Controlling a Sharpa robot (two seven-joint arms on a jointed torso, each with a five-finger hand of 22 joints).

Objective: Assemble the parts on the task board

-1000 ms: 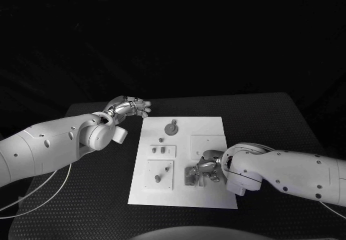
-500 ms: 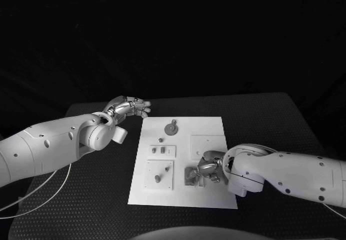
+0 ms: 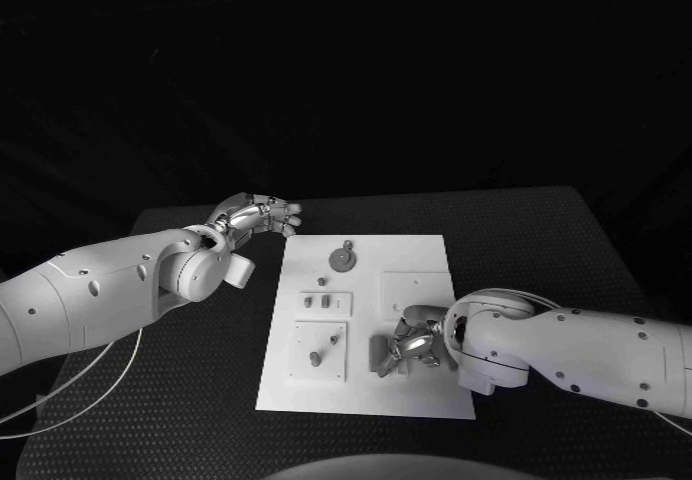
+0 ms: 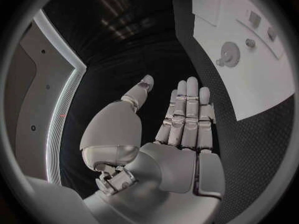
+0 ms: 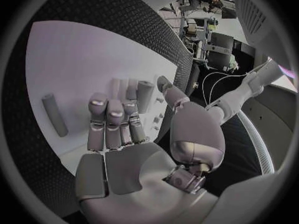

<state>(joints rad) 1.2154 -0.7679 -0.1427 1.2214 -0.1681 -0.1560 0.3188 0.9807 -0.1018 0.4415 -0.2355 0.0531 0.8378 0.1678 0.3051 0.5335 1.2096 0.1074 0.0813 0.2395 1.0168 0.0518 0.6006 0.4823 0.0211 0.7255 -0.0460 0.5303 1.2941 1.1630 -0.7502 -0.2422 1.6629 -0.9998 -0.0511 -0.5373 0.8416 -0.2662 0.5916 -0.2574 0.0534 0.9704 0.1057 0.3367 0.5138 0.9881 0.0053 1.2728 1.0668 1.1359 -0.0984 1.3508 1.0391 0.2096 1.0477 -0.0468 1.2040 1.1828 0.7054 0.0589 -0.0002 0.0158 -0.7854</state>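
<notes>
I see the black table (image 3: 188,400) first, with the white board (image 3: 418,255) lying flat in its middle. The board's long sides run from the near edge of the table toward the far edge.

My left arm (image 3: 87,300) comes in over the left side of the table. My left hand (image 3: 260,213) hangs just off the board's far left corner. In the left wrist view that hand (image 4: 181,129) is open and flat, its fingers straight and side by side, and it holds nothing.

My right arm (image 3: 577,345) comes in over the right side. My right hand (image 3: 414,338) is low over the board, near its near right corner. In the right wrist view that hand (image 5: 115,129) has its fingers curled over the white board (image 5: 74,59). I cannot tell if they press on a part.

A round part (image 3: 342,257) sits near the far edge of the board. Two small parts (image 3: 323,298) stand in a little square at the middle of the left side. A bigger square (image 3: 320,350) near the near left corner has two more small pieces in it.

A long thin part (image 5: 55,115) lies flat on the board beside my right fingers. Its long way runs about the same way as those fingers.
</notes>
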